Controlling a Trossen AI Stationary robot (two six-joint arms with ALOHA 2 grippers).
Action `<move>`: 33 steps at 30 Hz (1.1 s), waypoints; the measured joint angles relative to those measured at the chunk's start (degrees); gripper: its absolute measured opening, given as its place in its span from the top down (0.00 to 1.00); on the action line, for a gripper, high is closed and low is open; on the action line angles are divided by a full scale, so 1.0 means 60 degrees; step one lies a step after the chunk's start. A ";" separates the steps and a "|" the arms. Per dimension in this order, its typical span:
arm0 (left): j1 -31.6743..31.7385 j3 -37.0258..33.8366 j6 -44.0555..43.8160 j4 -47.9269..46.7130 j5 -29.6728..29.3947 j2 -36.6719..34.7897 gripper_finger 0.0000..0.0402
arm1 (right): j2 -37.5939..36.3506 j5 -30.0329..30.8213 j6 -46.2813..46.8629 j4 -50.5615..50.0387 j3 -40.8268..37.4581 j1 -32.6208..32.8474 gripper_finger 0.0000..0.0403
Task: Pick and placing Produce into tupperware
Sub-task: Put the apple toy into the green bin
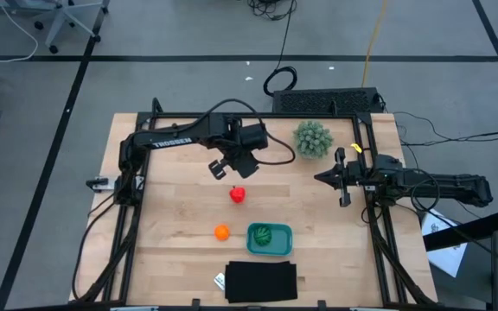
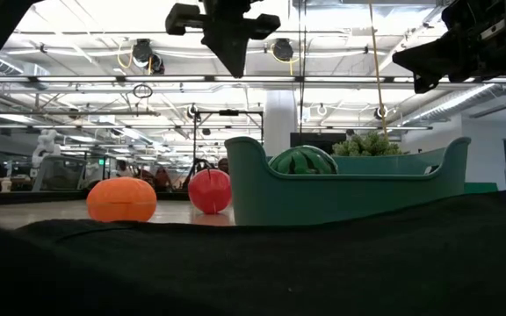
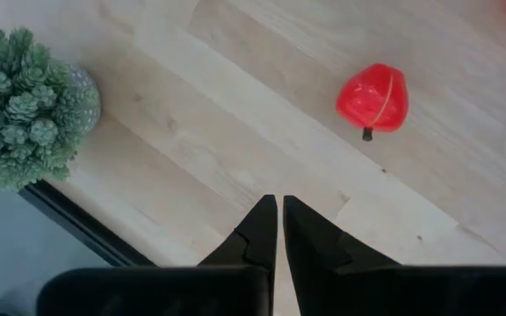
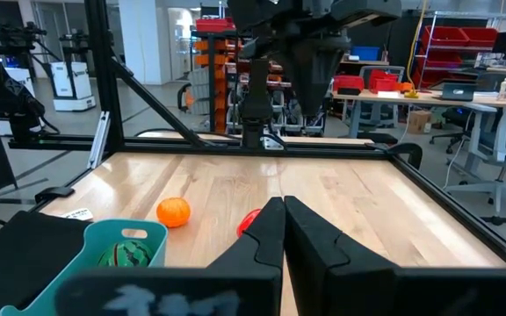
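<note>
The red roundish item (image 1: 238,194) rests on the wooden table near its middle, with a small dark stem showing in the left wrist view (image 3: 373,98). The orange ball (image 1: 221,231) lies nearer the front. The dark green striped item (image 1: 264,235) sits inside the teal tupperware (image 1: 282,242) at the front centre. My left gripper (image 1: 234,167) hangs shut and empty above the table, just beyond the red item; its tips show closed in the left wrist view (image 3: 279,211). My right gripper (image 1: 320,177) is shut and empty at the table's right side, raised, pointing left (image 4: 283,211).
A fuzzy pale-green plant (image 1: 312,138) stands near the back edge of the table, just right of centre. A flat black rectangle (image 1: 262,281) lies at the front edge, just in front of the tupperware, with a small white label (image 1: 219,280) beside it. A black frame rail (image 1: 370,181) runs along the right side.
</note>
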 joint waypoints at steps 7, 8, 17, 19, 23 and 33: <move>0.0018 0.0000 -0.0079 0.0153 0.0175 0.0000 0.76 | 0.0004 0.0000 0.0004 0.0000 0.0000 -0.0001 1.00; 0.0018 0.0000 -0.0123 0.0149 0.0198 0.0000 0.73 | 0.0004 0.0000 0.0004 0.0000 0.0000 0.0002 1.00; -0.0025 0.0000 -0.0536 0.0266 0.0419 0.0000 0.45 | 0.0004 0.0000 0.0004 0.0000 0.0000 0.0001 1.00; -0.0052 0.0000 -0.0535 0.0364 0.0423 0.0000 0.41 | 0.0004 0.0000 0.0004 0.0000 0.0000 0.0002 1.00; -0.0121 0.0000 -0.0498 0.0437 0.0430 0.0000 0.37 | 0.0004 0.0000 0.0004 0.0000 0.0000 -0.0001 1.00; -0.0290 0.0000 -0.0379 0.0307 0.0441 0.0000 0.36 | 0.0004 0.0000 0.0004 0.0000 0.0000 0.0002 1.00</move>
